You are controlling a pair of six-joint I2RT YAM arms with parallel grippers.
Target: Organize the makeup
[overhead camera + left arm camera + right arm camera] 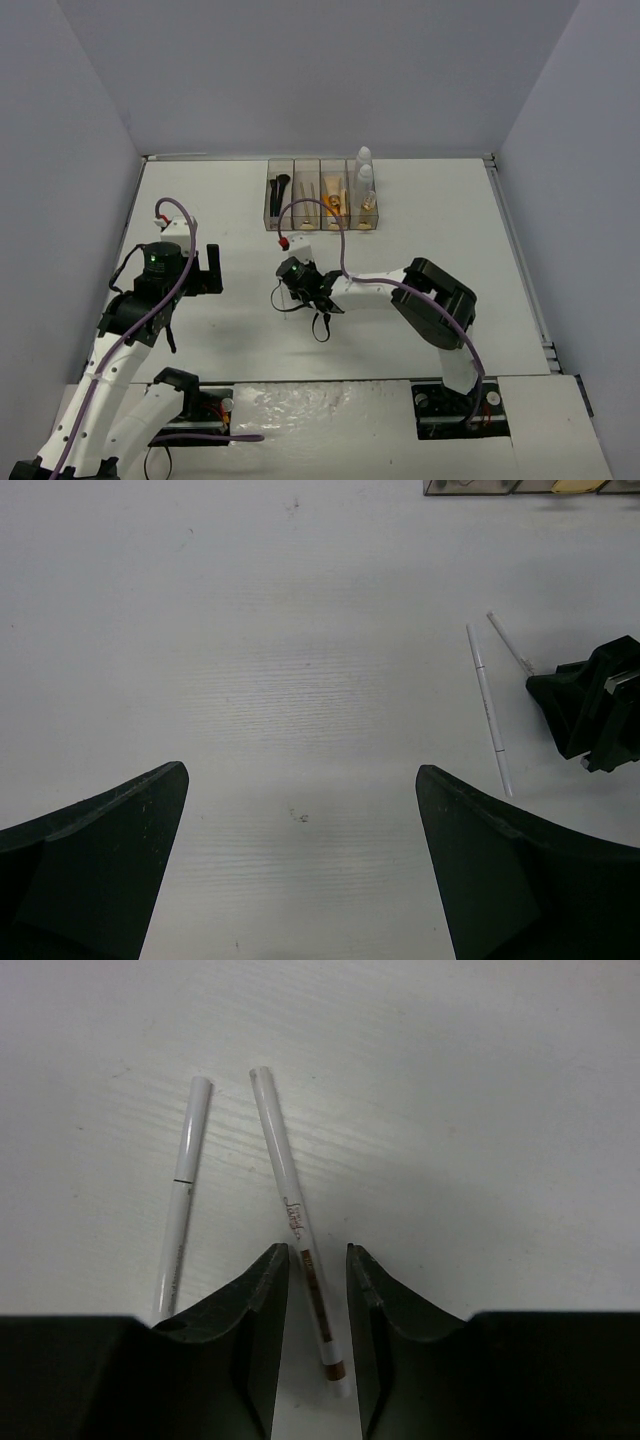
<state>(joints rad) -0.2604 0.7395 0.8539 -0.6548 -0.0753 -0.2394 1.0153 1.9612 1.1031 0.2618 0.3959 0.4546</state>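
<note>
Straddling a white pencil (288, 1185) that lies flat on the bench (450, 260), the right end effector (317, 1260) has one finger on each side of its brown-tipped lower end. The jaws stand narrow, yet a sliver of bench shows on both sides of the shaft, so the end effector is released and not yet grasping. It seems to be lined up across the pencil because a thin rod on a flat surface can only be pinched from its two sides.

A second white pencil (182, 1195) lies just beside the first, to its left in the wrist view and apart from it. It sits outside the left finger, probably so that only one is taken.

The left end effector (300, 810) hovers over bare bench, spread wide and empty, well away from both pencils, which keeps it out of the right arm's way.

At the far edge the clear four-compartment box (268, 215) already holds a black brush (279, 188), orange tubes (332, 203) and white bottles (365, 168). The two pencils look like the last loose pieces, so the task appears well advanced.
</note>
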